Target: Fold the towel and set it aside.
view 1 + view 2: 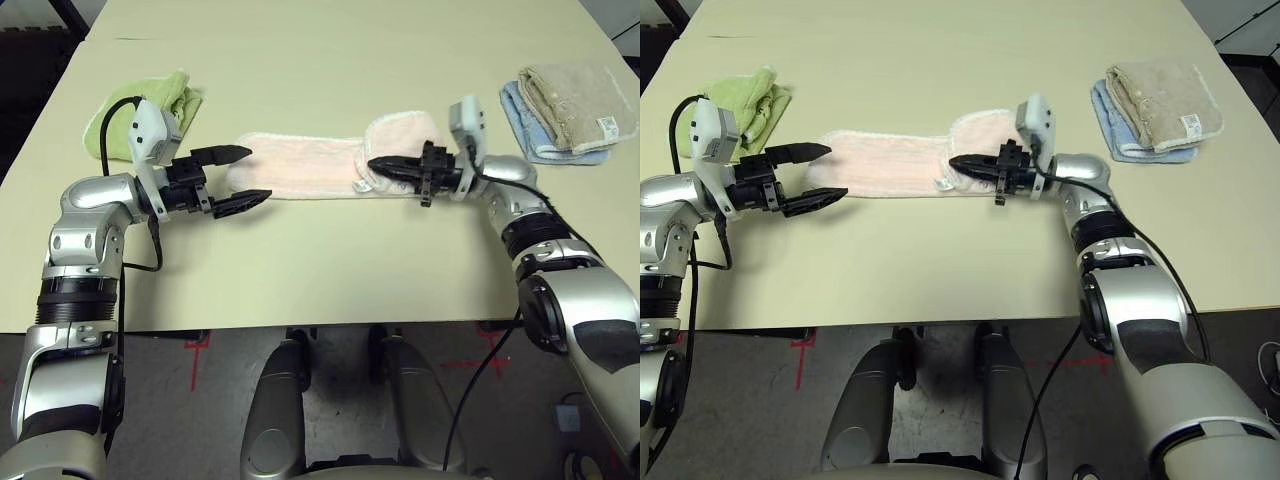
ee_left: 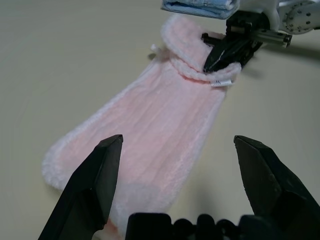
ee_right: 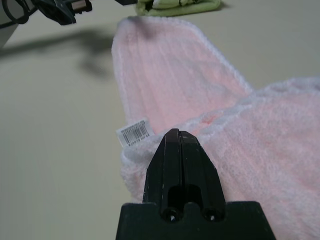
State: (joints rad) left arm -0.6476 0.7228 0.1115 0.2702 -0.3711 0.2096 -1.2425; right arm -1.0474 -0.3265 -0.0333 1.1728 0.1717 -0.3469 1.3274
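- 1 pale pink soft cloth towel w/ white scalloped trim point(image 1: 300, 165), long strip, one end turned over itself.
- 1 white barcode tag point(image 3: 134, 132) on that pink towel.
- 1 light green cloth towel point(image 1: 165, 110), bunched.
- 1 light blue folded towel point(image 1: 535, 135) + 1 beige folded towel point(image 1: 575, 105) stacked on it; 4 towels total.
- 1 pale yellow-beige flat table point(image 1: 330, 280).
- 2 robot grippers: left gripper point(image 1: 243, 176), right gripper point(image 1: 374, 164); 2 black jaws each.
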